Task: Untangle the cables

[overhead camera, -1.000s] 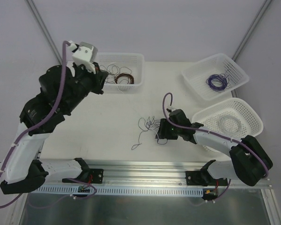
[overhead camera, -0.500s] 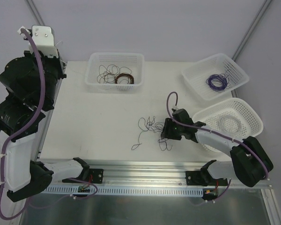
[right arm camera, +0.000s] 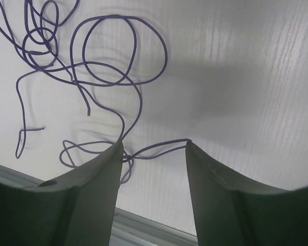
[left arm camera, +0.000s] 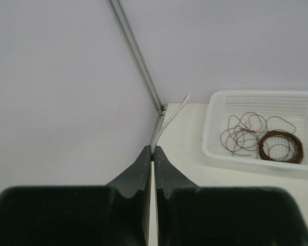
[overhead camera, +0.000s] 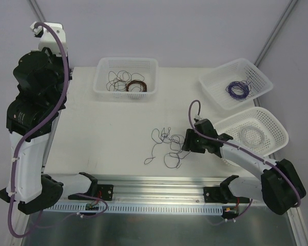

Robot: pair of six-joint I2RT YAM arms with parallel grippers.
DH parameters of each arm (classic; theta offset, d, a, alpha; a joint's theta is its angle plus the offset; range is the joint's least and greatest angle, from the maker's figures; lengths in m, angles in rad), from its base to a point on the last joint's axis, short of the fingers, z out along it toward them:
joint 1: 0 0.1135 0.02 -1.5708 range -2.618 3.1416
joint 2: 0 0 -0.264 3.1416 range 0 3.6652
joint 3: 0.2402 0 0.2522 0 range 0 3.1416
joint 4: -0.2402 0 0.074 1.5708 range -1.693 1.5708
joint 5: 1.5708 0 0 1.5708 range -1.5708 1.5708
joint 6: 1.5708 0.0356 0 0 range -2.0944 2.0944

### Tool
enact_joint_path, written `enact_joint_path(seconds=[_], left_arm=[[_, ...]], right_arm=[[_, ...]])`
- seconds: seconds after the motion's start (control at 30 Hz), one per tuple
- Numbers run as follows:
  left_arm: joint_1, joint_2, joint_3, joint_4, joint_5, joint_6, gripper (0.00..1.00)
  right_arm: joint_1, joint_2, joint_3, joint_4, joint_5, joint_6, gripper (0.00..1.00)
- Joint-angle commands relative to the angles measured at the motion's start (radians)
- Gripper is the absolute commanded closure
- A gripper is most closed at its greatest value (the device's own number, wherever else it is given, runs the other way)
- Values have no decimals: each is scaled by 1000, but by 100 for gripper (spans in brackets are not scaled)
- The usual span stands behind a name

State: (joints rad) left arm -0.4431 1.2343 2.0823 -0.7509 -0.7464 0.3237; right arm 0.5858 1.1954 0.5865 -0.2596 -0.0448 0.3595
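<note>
The cables (overhead camera: 167,142) are a loose tangle of thin dark and purple wires on the white table, left of my right gripper (overhead camera: 187,141). In the right wrist view the purple loops (right arm camera: 92,66) lie ahead of that gripper (right arm camera: 153,146). It is open and low over the table, and one purple strand (right arm camera: 161,146) runs across the gap between its fingertips. My left gripper (left arm camera: 153,149) is shut on a thin white strand. It is raised at the table's far left corner, away from the cables. Its fingertips do not show in the top view.
A white basket (overhead camera: 99,84) at the back holds loose brown wire and a red-brown coil (overhead camera: 135,85); it also shows in the left wrist view (left arm camera: 213,138). At the right, one basket (overhead camera: 214,75) holds a purple coil and another (overhead camera: 227,124) a whitish coil. A metal rail (overhead camera: 159,180) runs along the near edge.
My left arm has swung away from the back basket to the far left and risen. My right gripper has shifted right, dragging purple strands with it, and the tangle is more spread out.
</note>
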Motion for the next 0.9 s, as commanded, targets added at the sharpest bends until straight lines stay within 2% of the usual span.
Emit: enact_joint_path(seconds=[0.0, 0.1, 0.33, 0.5, 0.67, 0.87], left_arm=[[6, -55, -60, 19, 134, -84, 99], [7, -85, -143, 21, 273, -170, 98], [7, -128, -304, 24, 446, -316, 98], [6, -142, -425, 45, 599, -444, 99], [6, -139, -522, 73, 784, -569, 100], [6, -154, -602, 127, 916, -669, 100]], right_arm=[[3, -49, 24, -38, 8, -66, 44], [19, -105, 53, -44, -4, -112, 40], [81, -230, 142, -50, -47, -263, 25], [123, -273, 177, 57, -180, -329, 16], [173, -229, 242, 181, -257, -353, 12], [223, -96, 323, 299, -294, -384, 9]])
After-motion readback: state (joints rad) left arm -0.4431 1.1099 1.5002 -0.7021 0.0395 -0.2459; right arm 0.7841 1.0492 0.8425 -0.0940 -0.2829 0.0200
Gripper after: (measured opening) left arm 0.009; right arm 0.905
